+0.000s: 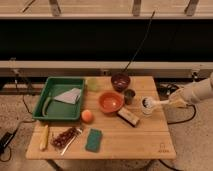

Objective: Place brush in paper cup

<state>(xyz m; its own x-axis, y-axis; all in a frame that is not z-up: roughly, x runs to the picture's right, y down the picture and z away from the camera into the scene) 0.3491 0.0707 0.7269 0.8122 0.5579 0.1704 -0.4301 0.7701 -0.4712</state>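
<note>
The paper cup (146,108), short and white, stands near the right edge of the wooden table (125,145). The brush (156,103) lies almost level, its dark round head over the cup's mouth and its white handle running right. My gripper (177,100) reaches in from the right, just past the table edge, and is opening at the end of the handle. The cup's inside is hidden by the brush head.
A small dark metal cup (129,96) and an orange bowl (110,102) sit just left of the paper cup, with a tan block (128,116) in front. Further off are a dark red bowl (120,80), a yellow-green cup (92,84), a green tray (50,102), an orange fruit (87,115) and a green sponge (93,140).
</note>
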